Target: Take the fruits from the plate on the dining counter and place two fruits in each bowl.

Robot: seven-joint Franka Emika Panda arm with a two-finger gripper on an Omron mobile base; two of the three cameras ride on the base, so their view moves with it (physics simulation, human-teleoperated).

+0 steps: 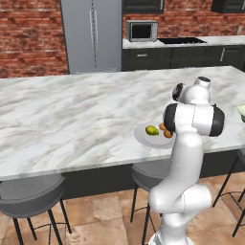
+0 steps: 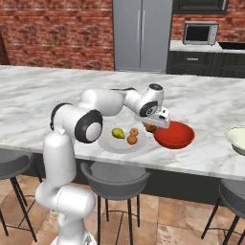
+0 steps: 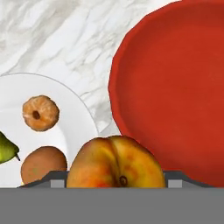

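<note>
My gripper is shut on a round orange-red fruit, held just above the dining counter between the plate and the red bowl. In the hand view the held fruit sits at the bottom, with the empty red bowl to its upper right. Three fruits lie on the plate: a yellow-green oval one, a small orange one and a brown round one. The pale bowl stands at the far right of the counter. My arm hides the red bowl in the left base view.
Dark round stools stand under the counter's near edge. A steel fridge, a microwave and dark cabinets line the brick back wall. The counter's left half is bare marble.
</note>
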